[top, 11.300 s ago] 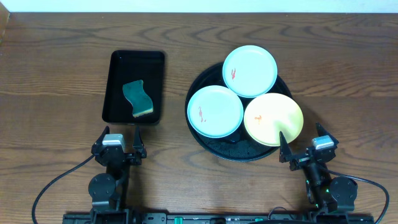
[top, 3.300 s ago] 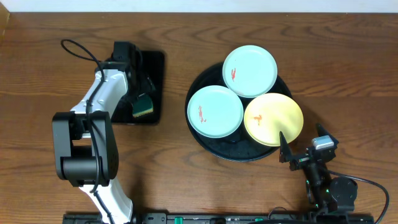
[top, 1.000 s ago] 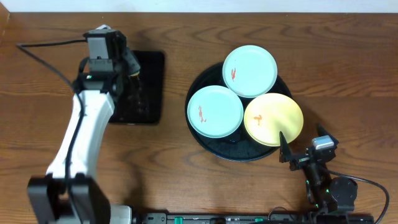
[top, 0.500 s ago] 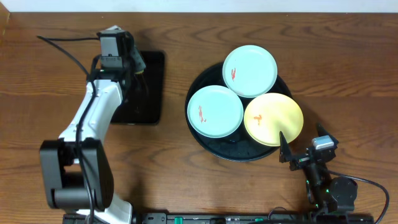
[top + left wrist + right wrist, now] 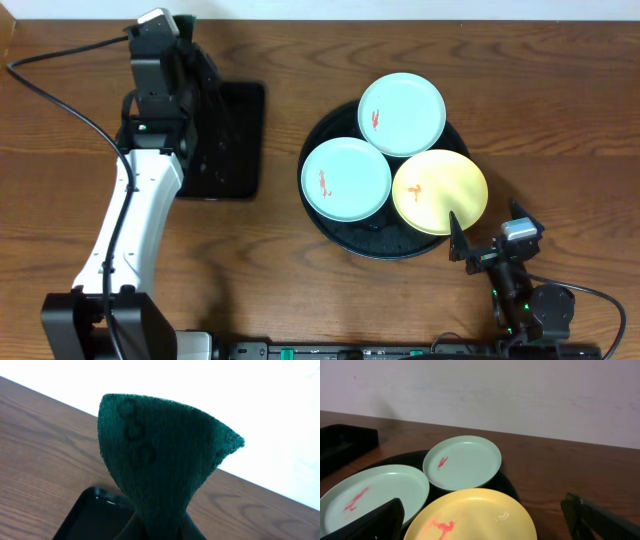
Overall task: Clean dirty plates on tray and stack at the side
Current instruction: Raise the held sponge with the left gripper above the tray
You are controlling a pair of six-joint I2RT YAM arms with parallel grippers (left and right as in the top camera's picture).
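Your left gripper (image 5: 160, 529) pinches the sponge (image 5: 160, 460) above the small tray (image 5: 92, 510). Your right gripper (image 5: 481, 510) rests spread beside the round tray (image 5: 385, 243), which holds the near mint plate (image 5: 345, 178), far mint plate (image 5: 401, 113) and yellow plate (image 5: 440, 192), all red-smeared.

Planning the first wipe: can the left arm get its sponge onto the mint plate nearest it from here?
Probably yes. The left gripper holds the sponge raised by the rectangular tray. Only bare table and parts of the two trays lie between it and that mint plate, and nothing covers the plate.
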